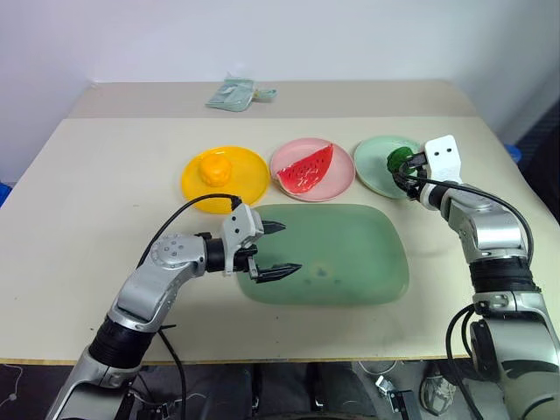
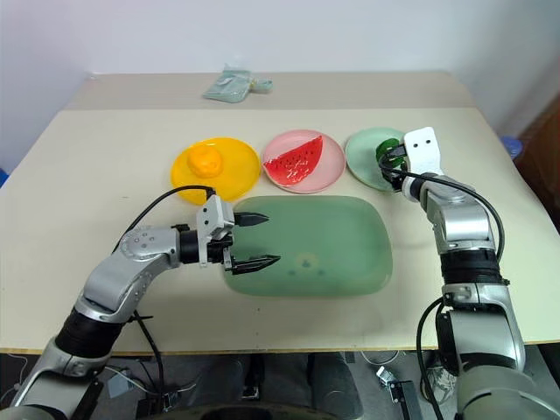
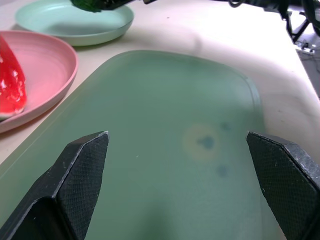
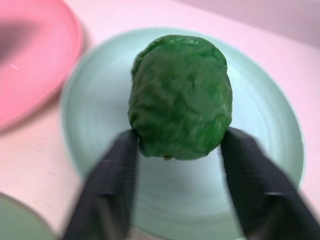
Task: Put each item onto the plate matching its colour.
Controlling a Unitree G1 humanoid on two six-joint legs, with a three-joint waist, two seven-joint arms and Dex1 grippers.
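Note:
The round orange rests on the yellow plate. On the pink plate lies the red watermelon wedge. My right gripper is opening around the bumpy dark-green ball, just over the pale mint green plate; in the right wrist view its black fingers are at the ball's two sides. My left gripper stands open over the near left end of the translucent green mat, with nothing between its fingers.
A small pale green cloth bundle lies at the table's far edge. The big green mat fills the near middle of the beige table, in front of the row of plates. A black cable loops over my left forearm.

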